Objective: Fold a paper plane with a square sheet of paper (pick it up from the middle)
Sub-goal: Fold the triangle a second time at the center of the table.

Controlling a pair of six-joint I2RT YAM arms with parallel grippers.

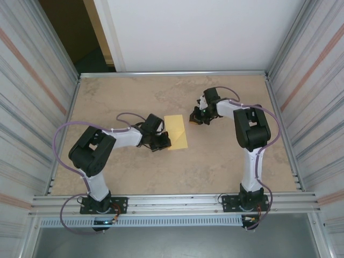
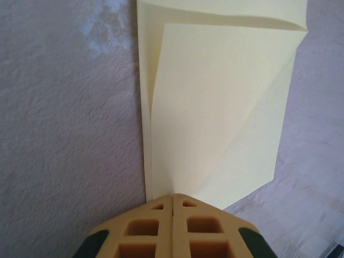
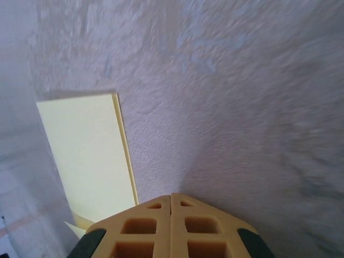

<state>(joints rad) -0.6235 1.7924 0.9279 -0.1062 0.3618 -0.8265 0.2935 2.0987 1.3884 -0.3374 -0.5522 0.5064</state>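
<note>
Between the 2 claws, a partly folded yellow sheet (image 1: 176,131) lies on the worktop (image 1: 215,166).

Left claw (image 1: 163,143) has its jaws pressed together, and the sheet's nearest corner meets its tips (image 2: 172,196); whether that corner is pinched I cannot tell. Straight ahead of this claw, 1 flap of the sheet (image 2: 215,107) is turned over along a slanted crease, slightly raised over the layer beneath. Right claw (image 1: 193,118) is likewise closed tight with nothing between its fingers (image 3: 171,194), over bare worktop. The sheet (image 3: 86,150) lies just left of its tips, 1 straight edge running down to the left finger.
</note>
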